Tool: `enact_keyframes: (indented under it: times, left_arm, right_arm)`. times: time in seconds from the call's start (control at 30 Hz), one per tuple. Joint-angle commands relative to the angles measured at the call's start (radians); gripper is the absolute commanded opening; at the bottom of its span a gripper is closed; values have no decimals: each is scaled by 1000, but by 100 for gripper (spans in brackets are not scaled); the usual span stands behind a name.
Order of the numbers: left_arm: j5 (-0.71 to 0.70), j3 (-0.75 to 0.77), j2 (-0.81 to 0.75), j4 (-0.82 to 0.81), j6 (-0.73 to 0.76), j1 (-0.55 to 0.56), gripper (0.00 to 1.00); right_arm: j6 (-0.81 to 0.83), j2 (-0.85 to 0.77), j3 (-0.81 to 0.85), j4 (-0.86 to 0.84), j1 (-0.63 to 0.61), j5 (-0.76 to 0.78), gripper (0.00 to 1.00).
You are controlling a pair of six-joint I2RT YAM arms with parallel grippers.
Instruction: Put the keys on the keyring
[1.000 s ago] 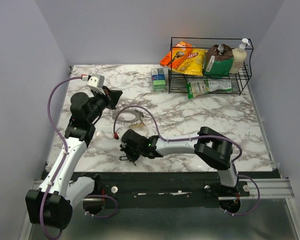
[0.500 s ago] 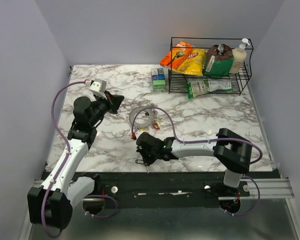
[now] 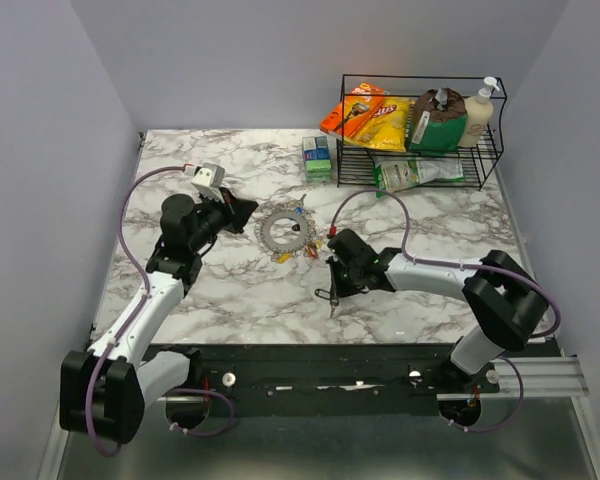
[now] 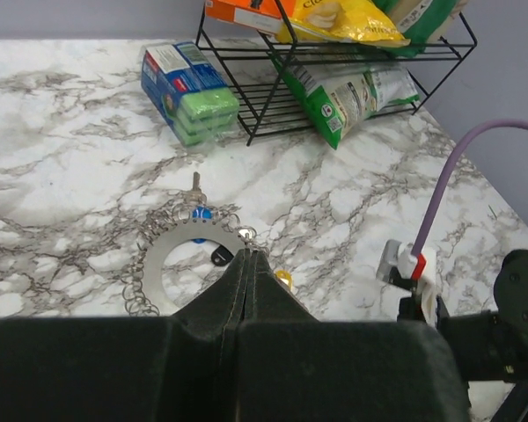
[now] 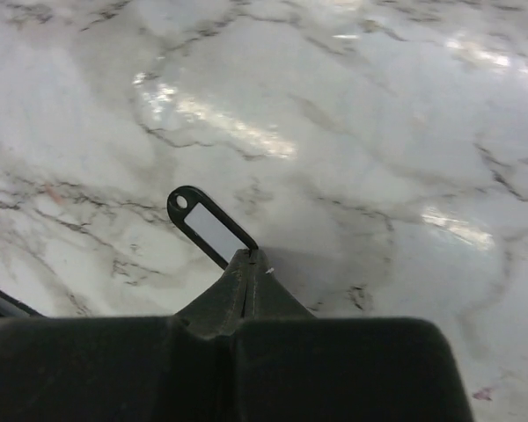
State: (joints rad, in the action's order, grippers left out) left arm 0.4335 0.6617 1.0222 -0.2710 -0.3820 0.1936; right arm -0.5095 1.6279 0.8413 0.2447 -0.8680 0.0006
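The keyring [image 3: 287,230] lies flat mid-table, a silver ring [image 4: 172,255] with small silver wire rings around it. A blue key head [image 4: 201,214] and a yellow one [image 4: 284,280] show among the small rings. My left gripper [image 3: 248,210] is shut, its tips [image 4: 249,252] high above the table, clear of the ring. My right gripper [image 3: 332,290] is right of the ring, low over the marble. It is shut [image 5: 252,255] on the end of a black key tag with a white label [image 5: 207,230].
A black wire rack [image 3: 420,150] at the back right holds snack bags and a soap bottle, with a green bag [image 3: 410,175] under it. A blue and green pack [image 4: 189,92] lies left of the rack. The right arm's purple cable [image 3: 380,200] arches over the table.
The right arm swung from the near left to the right of the keyring, carrying the tag. The left gripper moved right toward the ring. The keyring shifted right.
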Motion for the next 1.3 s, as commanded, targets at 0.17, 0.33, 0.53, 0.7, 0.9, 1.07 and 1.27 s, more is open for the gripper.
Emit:
enact_keyframes:
  times: [0.17,0.33,0.53,0.7,0.9,1.07,1.27]
  left_arm:
    - [-78,93,247,44,74,165,0]
    - [-122,283,485,160,74,230,0]
    - [-225,442,717,294,61,256,0]
    - [-269,480,828,365,57,280,0]
    - [-274,426,875,354,28,309,0]
    - [-268,333,854,343,8,343,0]
    - [-257,182,790,311,-44,409,0]
  right_arm:
    - [-61,-100,-100,307,217,173,0]
    - [-76,-216,-24,350,284,235,0]
    - [-37,-295,47,378,284,309,1]
    - [-3,-367,67,370,284,311,4]
    - [26,-364,33,314,287,290,4]
    - [5,-298,-39,268,285,194,4]
    - [-17,-296,-99,245,285,125,12]
